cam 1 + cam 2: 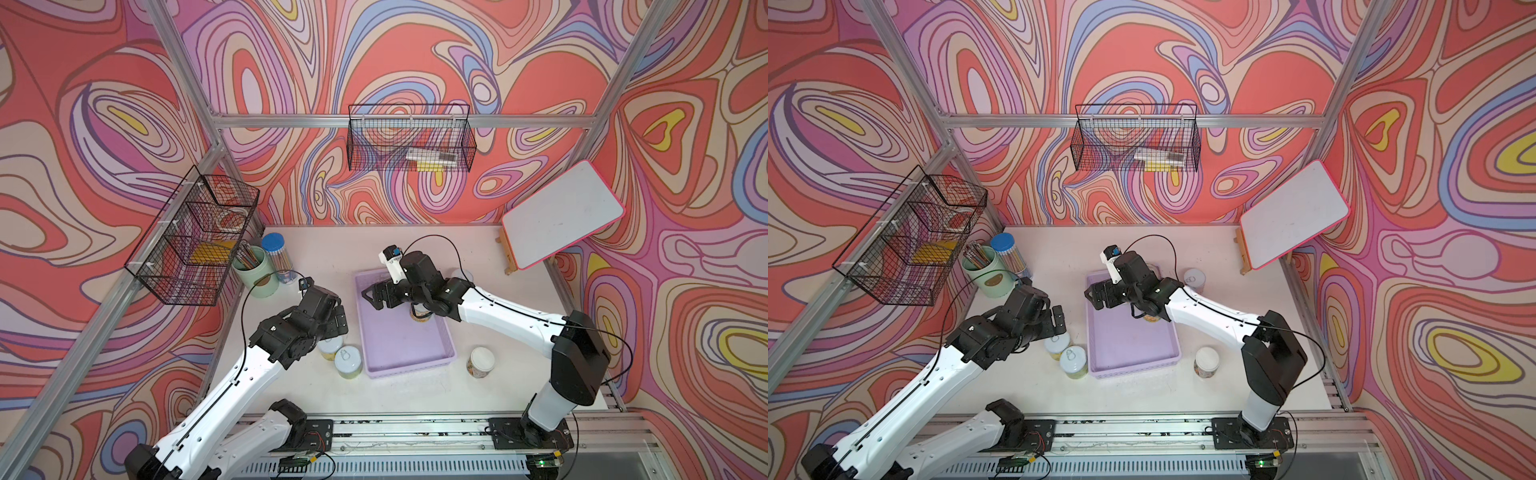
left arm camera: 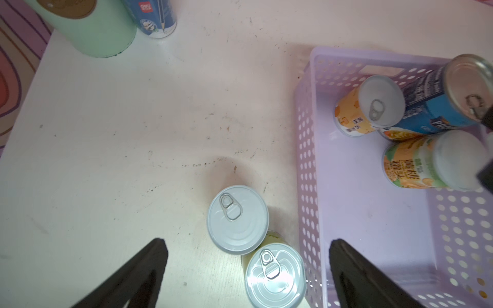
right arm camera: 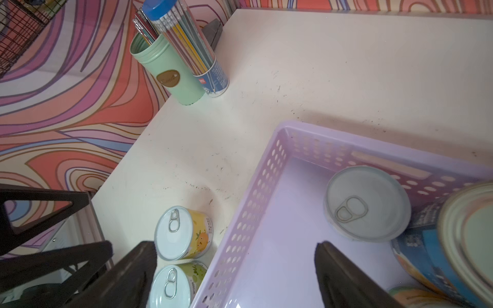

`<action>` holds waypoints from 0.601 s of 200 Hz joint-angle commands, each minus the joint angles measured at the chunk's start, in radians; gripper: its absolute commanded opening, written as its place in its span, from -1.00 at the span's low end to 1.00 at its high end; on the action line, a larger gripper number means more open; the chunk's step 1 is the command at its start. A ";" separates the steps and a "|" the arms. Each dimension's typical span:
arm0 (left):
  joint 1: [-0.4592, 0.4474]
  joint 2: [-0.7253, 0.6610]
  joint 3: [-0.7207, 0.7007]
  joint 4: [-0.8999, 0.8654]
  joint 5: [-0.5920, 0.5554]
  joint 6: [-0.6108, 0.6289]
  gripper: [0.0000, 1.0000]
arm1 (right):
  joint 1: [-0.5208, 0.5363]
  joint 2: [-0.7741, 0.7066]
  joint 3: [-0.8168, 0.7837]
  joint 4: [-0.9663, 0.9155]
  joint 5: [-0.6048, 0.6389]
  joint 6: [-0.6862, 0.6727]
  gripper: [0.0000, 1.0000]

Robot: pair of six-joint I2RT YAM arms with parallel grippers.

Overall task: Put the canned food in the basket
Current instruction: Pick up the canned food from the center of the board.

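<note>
Right claw (image 1: 370,299), over the basket (image 1: 411,368), should rise straight up, I judge, so its fingers clear the cans (image 2: 370,106) inside. Left claw (image 2: 246,241) should straddle one of the two cans (image 2: 237,218) just beside the basket without nudging its neighbour. Both claws are spread wide and empty, touching nothing; two more cans stand across the basket.

Three cans (image 2: 370,106) sit in the basket (image 1: 409,367), two cans (image 1: 348,362) just left of it, two cans (image 1: 481,361) right.
</note>
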 commanded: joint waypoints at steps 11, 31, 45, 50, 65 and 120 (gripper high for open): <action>-0.008 0.017 0.006 -0.134 -0.088 -0.078 0.98 | -0.003 -0.050 -0.041 0.100 -0.074 0.078 0.87; -0.006 0.022 -0.005 -0.158 -0.111 -0.099 0.98 | -0.003 -0.068 -0.055 0.091 -0.065 0.067 0.87; -0.004 0.034 -0.014 -0.134 -0.079 -0.083 0.98 | -0.001 -0.081 -0.062 0.079 -0.059 0.057 0.87; -0.001 0.042 -0.017 -0.121 -0.058 -0.075 0.98 | -0.002 -0.086 -0.065 0.075 -0.058 0.053 0.87; 0.000 0.088 -0.017 -0.081 0.009 -0.055 0.98 | -0.001 -0.098 -0.078 0.074 -0.053 0.048 0.87; 0.030 0.223 -0.070 0.060 0.165 -0.036 0.98 | -0.003 -0.141 -0.115 0.050 -0.022 0.028 0.86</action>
